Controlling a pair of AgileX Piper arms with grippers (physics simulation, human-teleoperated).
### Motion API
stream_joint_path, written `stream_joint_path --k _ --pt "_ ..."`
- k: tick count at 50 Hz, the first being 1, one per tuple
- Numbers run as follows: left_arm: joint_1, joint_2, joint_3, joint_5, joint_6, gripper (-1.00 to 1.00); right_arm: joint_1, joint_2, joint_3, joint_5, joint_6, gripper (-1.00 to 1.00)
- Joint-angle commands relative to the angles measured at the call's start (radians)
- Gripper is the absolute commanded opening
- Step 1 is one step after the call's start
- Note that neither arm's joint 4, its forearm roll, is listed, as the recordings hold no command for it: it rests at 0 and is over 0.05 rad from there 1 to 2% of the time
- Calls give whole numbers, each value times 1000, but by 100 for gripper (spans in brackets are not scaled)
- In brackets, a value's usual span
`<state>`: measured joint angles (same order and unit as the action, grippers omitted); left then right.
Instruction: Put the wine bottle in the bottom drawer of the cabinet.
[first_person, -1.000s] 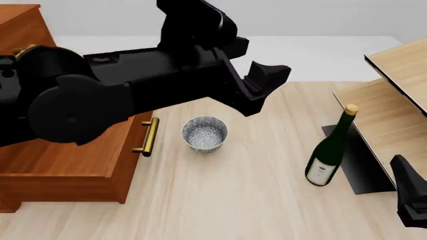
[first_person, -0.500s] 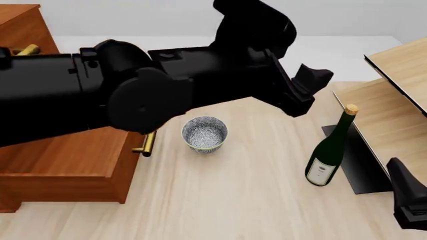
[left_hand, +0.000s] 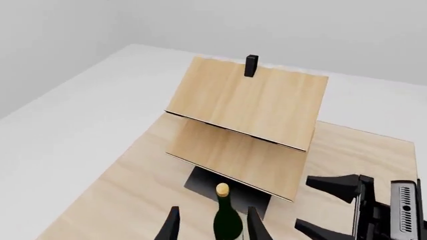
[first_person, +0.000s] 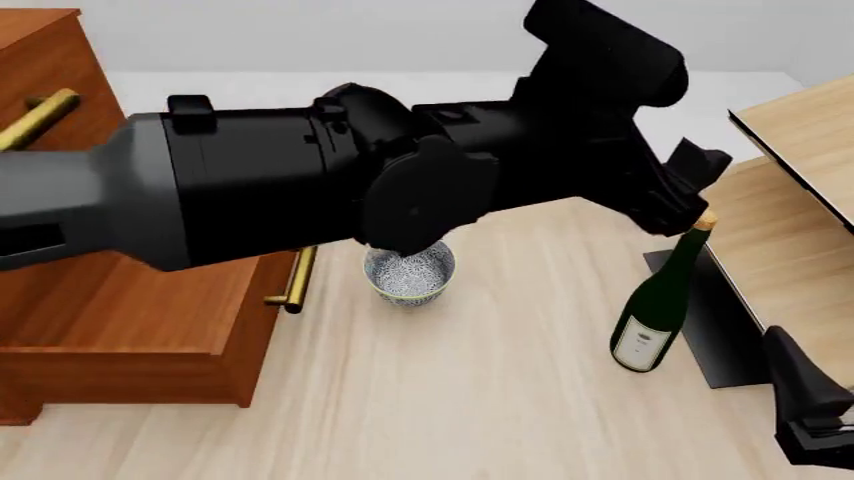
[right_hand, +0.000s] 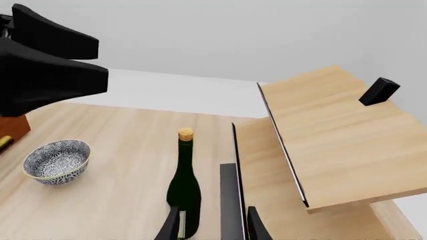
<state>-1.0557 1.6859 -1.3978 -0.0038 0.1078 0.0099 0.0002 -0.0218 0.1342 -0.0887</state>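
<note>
The wine bottle stands upright on the table in front of the pale shelf unit, dark green with a tan cork and a white label. My left gripper hovers open just left of and above the cork. In the left wrist view the bottle shows between its spread fingers. My right gripper is open at the front right, apart from the bottle. The cabinet is at the far left. Its bottom drawer juts out with a brass handle.
A patterned bowl sits between the drawer and the bottle, partly under my left arm. The pale-wood shelf unit on a black base fills the right side, close behind the bottle. A small black block sits on its top.
My left arm has swung right across the table, from over the bowl to the bottle's cork. My right gripper has shifted slightly left and lower in the front view. The bottle has not moved.
</note>
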Motion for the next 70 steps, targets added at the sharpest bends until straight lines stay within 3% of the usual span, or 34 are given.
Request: stream_joint_path --k 1,26,43,70 --pt "-6 81 -91 18 5 100 2 0 13 0 1 100" --pt "-38 259 -261 136 25 100 21 0 21 18 5 100" --pt "-17 317 -318 144 31 100 25 0 22 26 5 100" --pt "-2 383 -333 112 5 100 24 1 21 36 8 100"
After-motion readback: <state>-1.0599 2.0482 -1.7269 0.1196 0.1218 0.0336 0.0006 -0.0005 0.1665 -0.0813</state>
